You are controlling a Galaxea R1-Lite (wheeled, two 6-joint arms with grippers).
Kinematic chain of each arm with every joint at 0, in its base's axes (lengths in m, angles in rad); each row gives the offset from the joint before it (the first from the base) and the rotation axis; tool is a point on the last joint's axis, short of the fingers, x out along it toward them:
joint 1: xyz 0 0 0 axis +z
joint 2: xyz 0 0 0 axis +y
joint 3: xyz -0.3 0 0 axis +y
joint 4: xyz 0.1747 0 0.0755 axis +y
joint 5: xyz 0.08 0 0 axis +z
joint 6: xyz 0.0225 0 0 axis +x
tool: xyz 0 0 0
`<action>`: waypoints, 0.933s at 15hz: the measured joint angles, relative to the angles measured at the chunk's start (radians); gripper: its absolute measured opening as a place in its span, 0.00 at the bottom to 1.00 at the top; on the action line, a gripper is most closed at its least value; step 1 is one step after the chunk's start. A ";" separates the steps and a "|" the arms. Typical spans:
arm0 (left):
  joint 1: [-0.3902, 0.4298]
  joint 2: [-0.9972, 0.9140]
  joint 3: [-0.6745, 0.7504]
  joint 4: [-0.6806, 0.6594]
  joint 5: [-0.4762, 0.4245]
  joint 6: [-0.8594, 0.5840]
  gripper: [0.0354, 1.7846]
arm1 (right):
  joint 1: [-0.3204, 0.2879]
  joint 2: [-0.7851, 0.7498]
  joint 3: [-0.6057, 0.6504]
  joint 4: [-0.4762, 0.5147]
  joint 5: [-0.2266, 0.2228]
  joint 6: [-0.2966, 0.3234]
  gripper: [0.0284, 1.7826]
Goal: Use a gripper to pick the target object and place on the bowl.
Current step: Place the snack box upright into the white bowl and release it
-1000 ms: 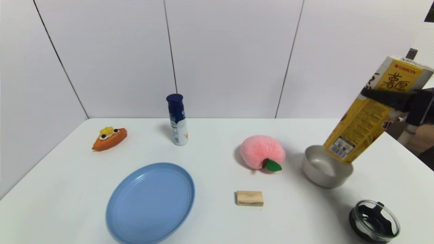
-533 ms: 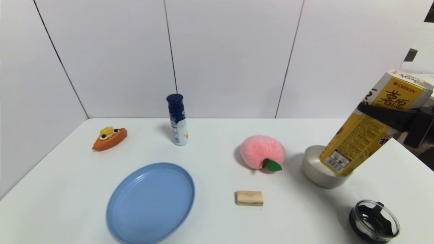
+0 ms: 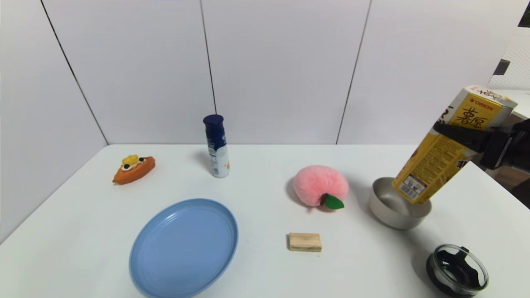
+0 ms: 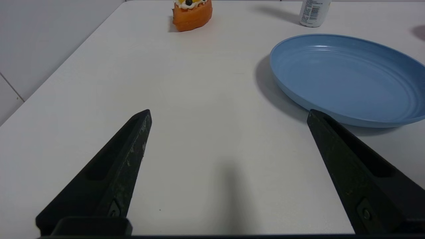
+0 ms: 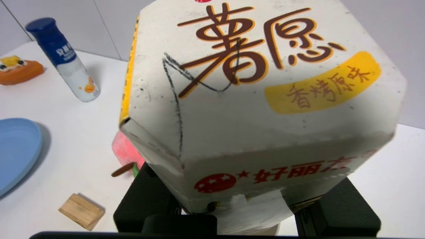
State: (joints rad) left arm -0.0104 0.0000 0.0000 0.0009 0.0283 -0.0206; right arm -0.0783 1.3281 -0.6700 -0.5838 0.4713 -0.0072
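Observation:
My right gripper point(image 3: 466, 134) is shut on the tall yellow hexagonal snack box point(image 3: 443, 155), which leans with its top to the right. The box's barcode end sits over the far right rim of the beige-grey bowl point(image 3: 387, 215); whether it touches the bowl is unclear. In the right wrist view the box's white top with brown characters point(image 5: 259, 99) fills the frame, black fingers point(image 5: 149, 196) on both sides. My left gripper point(image 4: 229, 119) is open and empty, low over the table near the blue plate point(image 4: 348, 76).
A pink plush peach point(image 3: 319, 185) lies left of the bowl. A wooden block point(image 3: 305, 242) lies in front of it. A black glass-rimmed container point(image 3: 457, 270) stands at the front right. A blue-capped white bottle point(image 3: 217, 145) and an orange toy point(image 3: 133, 169) stand at the back left.
The box dropped towards the bowl, then moved a little left and its lower end lifted slightly, showing more of the bowl's inside. The left arm has not moved.

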 joint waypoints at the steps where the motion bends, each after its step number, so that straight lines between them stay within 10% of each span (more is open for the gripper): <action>1: 0.000 0.000 0.000 0.000 0.000 0.000 0.94 | -0.006 0.008 0.005 0.000 0.001 -0.007 0.47; 14: 0.000 0.000 0.000 0.000 0.000 0.000 0.94 | -0.012 0.112 0.016 -0.035 0.008 -0.051 0.47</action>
State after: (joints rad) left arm -0.0109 0.0000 0.0000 0.0009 0.0287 -0.0211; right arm -0.0904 1.4402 -0.6538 -0.6191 0.4796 -0.0585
